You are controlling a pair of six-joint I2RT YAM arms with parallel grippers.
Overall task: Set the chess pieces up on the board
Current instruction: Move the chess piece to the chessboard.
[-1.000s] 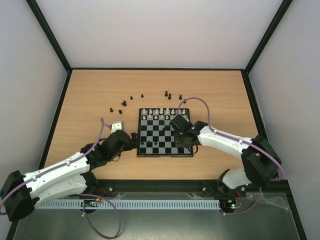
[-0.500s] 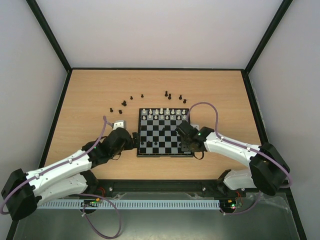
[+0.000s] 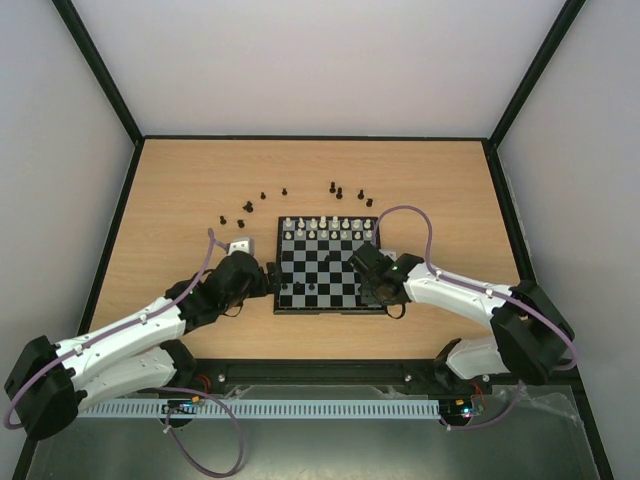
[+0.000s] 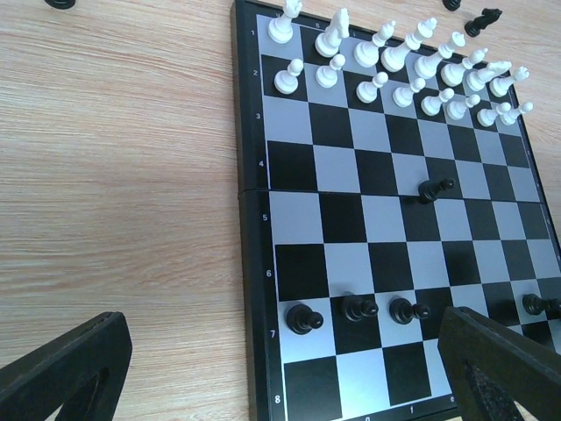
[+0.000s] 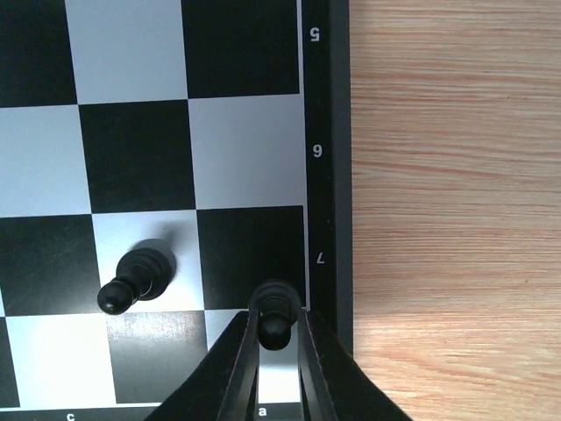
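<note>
The board [image 3: 330,309] lies at the table's middle; it also shows in the left wrist view [image 4: 251,219] and the right wrist view [image 5: 328,105]. Black chess pieces [image 4: 359,307] stand in its second-nearest row, and one [image 4: 434,189] stands mid-board. Several more black pieces [image 3: 245,207] lie loose on the table beyond it. My right gripper [image 5: 276,331] is shut on a black pawn [image 5: 275,309] at the board's near right corner, beside another pawn [image 5: 136,281]; it shows in the top view too [image 3: 376,287]. My left gripper [image 4: 280,351] is open and empty over the board's near left edge [image 3: 272,278].
White pieces [image 4: 386,61] fill the board's two far rows [image 3: 325,225]. A small white block [image 3: 238,246] sits just left of the board on my left arm's wrist. Black rails edge the wooden table [image 3: 180,190].
My right gripper has shifted only slightly toward the board's near right corner with the pawn. My left gripper has crept slightly toward the board.
</note>
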